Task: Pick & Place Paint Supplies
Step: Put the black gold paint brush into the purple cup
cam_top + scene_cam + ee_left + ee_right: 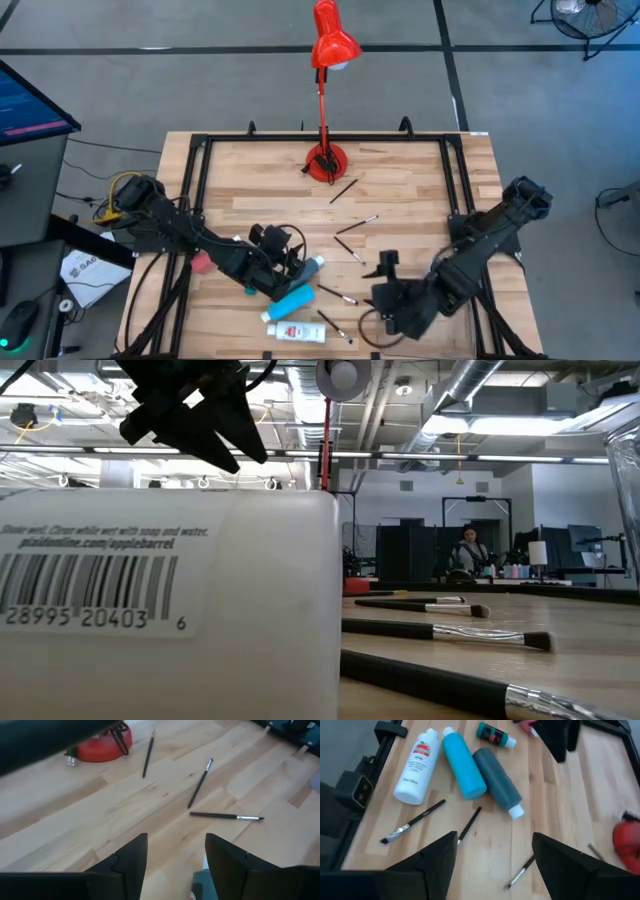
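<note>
Paint bottles sit bunched near the front of the table (400, 170): a white bottle (416, 767), a bright blue bottle (462, 765) and a dark teal bottle (496, 778) side by side, with a small green tube (492, 734) just past them. Thin brushes (225, 816) are scattered on the wood around them. The left gripper (290, 262) hangs right over the teal one, fingers apart, holding nothing. The right gripper (385, 283) is off to the side, also spread and empty.

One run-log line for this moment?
left gripper: open above teal bottle | right gripper: open, empty, hovering | white bottle, blue bottle: lying on table
</note>
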